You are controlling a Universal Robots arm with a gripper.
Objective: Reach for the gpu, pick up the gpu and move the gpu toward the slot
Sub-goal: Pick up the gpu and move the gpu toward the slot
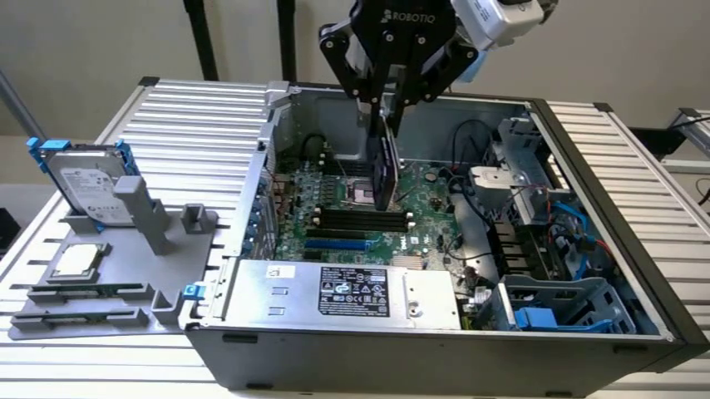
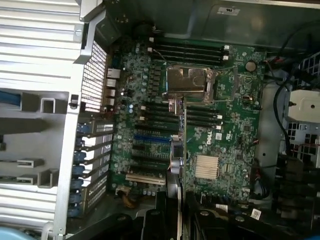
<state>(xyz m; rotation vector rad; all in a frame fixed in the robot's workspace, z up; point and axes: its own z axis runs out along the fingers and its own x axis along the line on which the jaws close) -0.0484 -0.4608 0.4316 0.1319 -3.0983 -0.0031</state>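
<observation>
My gripper (image 1: pixel 388 101) is shut on the gpu (image 1: pixel 385 166), a thin card that hangs edge-on and upright from the fingers inside the open computer case (image 1: pixel 621 274). The card's lower end hovers over the green motherboard (image 1: pixel 427 224), near the black memory slots (image 1: pixel 361 218). The blue expansion slot (image 1: pixel 336 244) lies a little toward the case's front, apart from the card. In the wrist view the gpu (image 2: pixel 180 145) is a narrow line running out from my gripper (image 2: pixel 179 202) across the motherboard (image 2: pixel 235 125), beside the blue slot (image 2: pixel 152 137).
A silver hard drive in a blue frame (image 1: pixel 86 184) and a small square cpu chip (image 1: pixel 76 260) sit on the grey fixture (image 1: pixel 145 249) at the exterior view's left. The power supply (image 1: pixel 344 291), cables (image 1: pixel 477 141) and a drive cage (image 1: pixel 554 307) crowd the case.
</observation>
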